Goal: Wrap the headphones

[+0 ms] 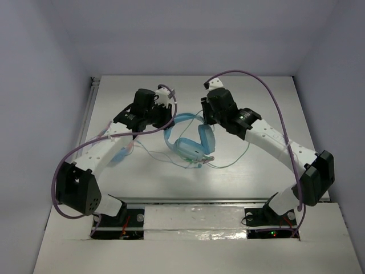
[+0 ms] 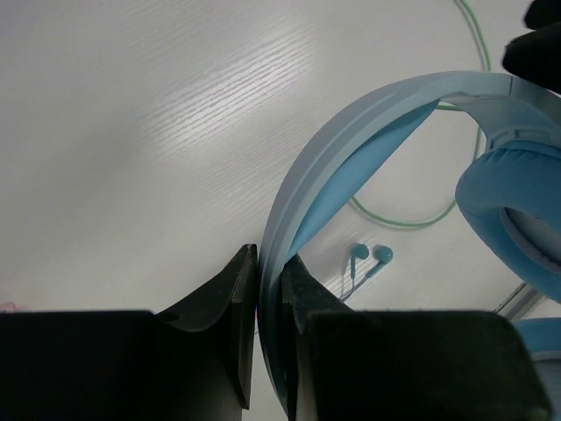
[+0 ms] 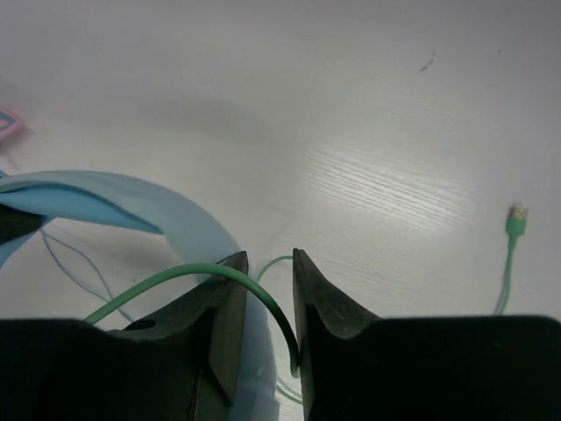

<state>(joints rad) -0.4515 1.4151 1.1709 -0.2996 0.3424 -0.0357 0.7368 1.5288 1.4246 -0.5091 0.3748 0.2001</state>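
The light blue headphones [image 1: 191, 142] are held up mid-table, headband raised toward the back. My left gripper [image 2: 270, 263] is shut on the headband [image 2: 351, 132]; an oval padded ear cup [image 2: 517, 210] shows at the right of the left wrist view. From above, the left gripper [image 1: 167, 120] and right gripper [image 1: 204, 119] stand on either side of the band. My right gripper [image 3: 270, 263] is open. The thin green cable [image 3: 175, 279] arches loosely through its gap, leaning against the right finger, just beside the headband [image 3: 131, 206]. The cable's plug [image 3: 517, 219] lies on the table.
Small teal earbuds [image 2: 368, 257] on a pale wire lie under the headband. Another blue headphone with pink trim [image 1: 120, 155] sits beneath my left arm. A loop of green cable [image 1: 239, 160] trails right of the headphones. White walls enclose the table.
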